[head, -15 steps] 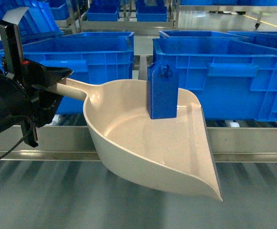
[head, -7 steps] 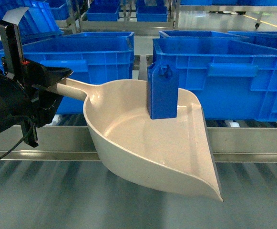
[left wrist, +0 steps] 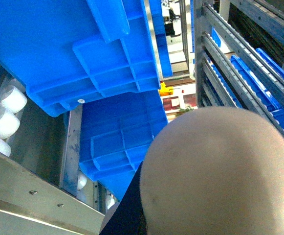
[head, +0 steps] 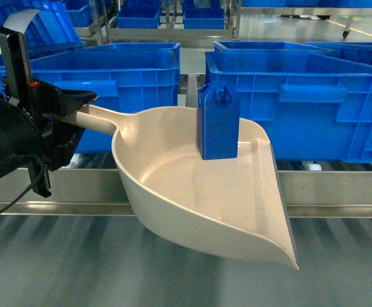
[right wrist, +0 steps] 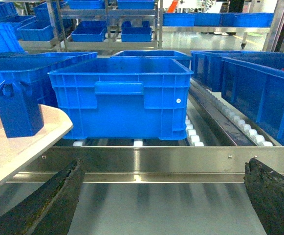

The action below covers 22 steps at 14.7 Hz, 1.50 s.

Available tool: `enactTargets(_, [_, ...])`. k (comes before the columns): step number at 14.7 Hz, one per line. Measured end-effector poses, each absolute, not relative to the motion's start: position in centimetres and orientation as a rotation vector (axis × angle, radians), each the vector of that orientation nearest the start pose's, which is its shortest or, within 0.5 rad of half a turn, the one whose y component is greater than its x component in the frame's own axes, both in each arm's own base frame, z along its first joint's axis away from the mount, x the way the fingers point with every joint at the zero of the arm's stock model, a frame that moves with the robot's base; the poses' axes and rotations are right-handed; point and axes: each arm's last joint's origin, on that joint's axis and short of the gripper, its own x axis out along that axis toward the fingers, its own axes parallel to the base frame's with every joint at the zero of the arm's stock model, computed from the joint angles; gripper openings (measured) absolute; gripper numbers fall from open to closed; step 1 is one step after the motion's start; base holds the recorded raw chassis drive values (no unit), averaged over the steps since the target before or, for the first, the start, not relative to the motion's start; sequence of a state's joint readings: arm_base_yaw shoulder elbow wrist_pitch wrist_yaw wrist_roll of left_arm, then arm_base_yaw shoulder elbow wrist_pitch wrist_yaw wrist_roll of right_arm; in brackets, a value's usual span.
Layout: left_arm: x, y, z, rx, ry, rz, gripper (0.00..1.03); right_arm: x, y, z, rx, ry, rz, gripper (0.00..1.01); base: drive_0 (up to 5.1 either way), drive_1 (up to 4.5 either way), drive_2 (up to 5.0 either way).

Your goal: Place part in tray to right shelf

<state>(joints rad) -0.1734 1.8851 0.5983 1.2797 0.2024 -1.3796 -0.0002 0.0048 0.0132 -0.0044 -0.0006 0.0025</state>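
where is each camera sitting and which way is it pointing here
Head: on the robot, looking forward and slightly down at the tray carrying the part, before the right shelf; the left gripper grips the tray handle.
Left wrist: under the tray, tilted up at its rounded back and the blue crates; no fingers clearly seen.
Right wrist: low, facing the shelf rail, with the open right gripper at the bottom corners.
Shared: head and right wrist both show part, tray and shelf.

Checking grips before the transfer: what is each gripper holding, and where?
Left gripper holds the tray by its handle; right gripper holds nothing.
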Motion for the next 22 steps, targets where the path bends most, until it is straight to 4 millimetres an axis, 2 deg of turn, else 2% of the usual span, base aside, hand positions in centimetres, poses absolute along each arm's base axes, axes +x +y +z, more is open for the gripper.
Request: enactTargets(22, [31.81,-6.16,13.55,-1.363,0.265,-0.309,0.15,9.72,0.0,16.72,0.002,-0.004,0.0,0.98,0.0,0.0,0.0])
